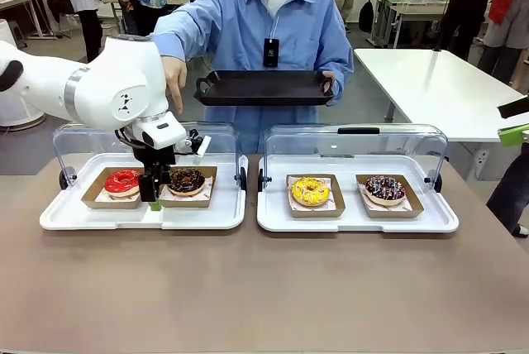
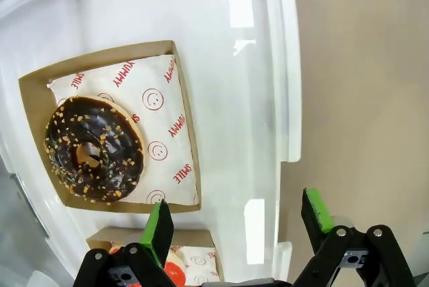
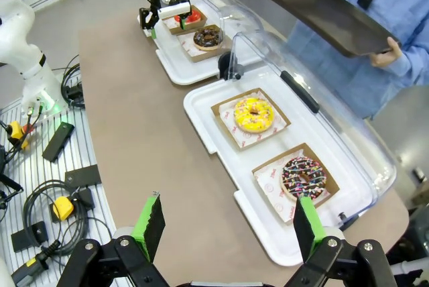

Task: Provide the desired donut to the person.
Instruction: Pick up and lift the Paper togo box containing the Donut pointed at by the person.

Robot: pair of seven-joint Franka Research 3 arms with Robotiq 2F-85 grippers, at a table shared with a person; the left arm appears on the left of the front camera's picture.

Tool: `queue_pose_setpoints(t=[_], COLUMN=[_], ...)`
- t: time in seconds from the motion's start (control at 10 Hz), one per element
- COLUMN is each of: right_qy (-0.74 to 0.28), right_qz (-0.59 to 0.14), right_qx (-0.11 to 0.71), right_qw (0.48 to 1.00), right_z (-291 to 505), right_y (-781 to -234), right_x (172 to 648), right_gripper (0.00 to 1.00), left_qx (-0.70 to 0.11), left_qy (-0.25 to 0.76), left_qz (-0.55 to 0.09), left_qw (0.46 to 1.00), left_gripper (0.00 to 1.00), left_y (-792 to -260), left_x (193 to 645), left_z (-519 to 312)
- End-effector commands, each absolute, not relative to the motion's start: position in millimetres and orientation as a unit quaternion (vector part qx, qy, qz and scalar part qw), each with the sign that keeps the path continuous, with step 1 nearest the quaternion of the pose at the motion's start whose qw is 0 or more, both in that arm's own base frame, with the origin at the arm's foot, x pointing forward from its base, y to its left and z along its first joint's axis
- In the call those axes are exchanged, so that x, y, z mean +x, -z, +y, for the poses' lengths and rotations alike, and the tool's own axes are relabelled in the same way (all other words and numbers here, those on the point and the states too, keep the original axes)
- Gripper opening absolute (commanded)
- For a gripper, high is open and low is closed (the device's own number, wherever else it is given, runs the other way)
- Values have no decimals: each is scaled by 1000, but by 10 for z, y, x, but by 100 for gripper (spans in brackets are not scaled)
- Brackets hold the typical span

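Note:
The person (image 1: 264, 15) holds a black serving tray (image 1: 264, 88) in one hand. The other hand (image 1: 174, 81) points a finger down at the left tray, roughly above the chocolate nut donut (image 1: 187, 179) (image 2: 94, 147). A red donut (image 1: 122, 181) lies beside it. My left gripper (image 1: 154, 195) (image 2: 236, 210) hangs open over the gap between these two, at the front edges of their cardboard boxes, holding nothing. My right gripper (image 3: 228, 210) is open and empty, high above the table's right end.
The left white tray (image 1: 83, 220) and right white tray (image 1: 355, 223) have clear lids raised at the back. The right one holds a yellow donut (image 1: 311, 191) (image 3: 254, 114) and a sprinkled chocolate donut (image 1: 385, 189) (image 3: 303, 177). Bare brown table lies in front.

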State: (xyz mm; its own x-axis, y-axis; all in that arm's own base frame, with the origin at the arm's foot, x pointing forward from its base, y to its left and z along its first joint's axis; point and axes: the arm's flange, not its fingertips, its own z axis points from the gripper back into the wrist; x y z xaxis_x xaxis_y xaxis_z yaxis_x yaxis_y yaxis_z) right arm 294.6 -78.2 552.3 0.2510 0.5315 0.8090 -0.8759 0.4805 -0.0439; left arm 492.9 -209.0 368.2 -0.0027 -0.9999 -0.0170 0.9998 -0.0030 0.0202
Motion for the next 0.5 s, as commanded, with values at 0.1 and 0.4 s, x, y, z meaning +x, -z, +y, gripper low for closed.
queue_pose_setpoints(t=[0.1,0.4], right_qy=[-464,-464], right_qz=[-407,-407], right_qx=[222,222], right_qw=[755,755], right_z=[-778,-778], right_y=[-5515,-5515], right_x=[2966,2966], right_gripper=[100,100], left_qx=[20,48], left_qy=[718,716], left_qz=[-20,-29], left_qw=[696,695], left_gripper=[100,100], left_y=[-3589,-3504], left_x=[4932,4924], left_z=[-2075,-2070])
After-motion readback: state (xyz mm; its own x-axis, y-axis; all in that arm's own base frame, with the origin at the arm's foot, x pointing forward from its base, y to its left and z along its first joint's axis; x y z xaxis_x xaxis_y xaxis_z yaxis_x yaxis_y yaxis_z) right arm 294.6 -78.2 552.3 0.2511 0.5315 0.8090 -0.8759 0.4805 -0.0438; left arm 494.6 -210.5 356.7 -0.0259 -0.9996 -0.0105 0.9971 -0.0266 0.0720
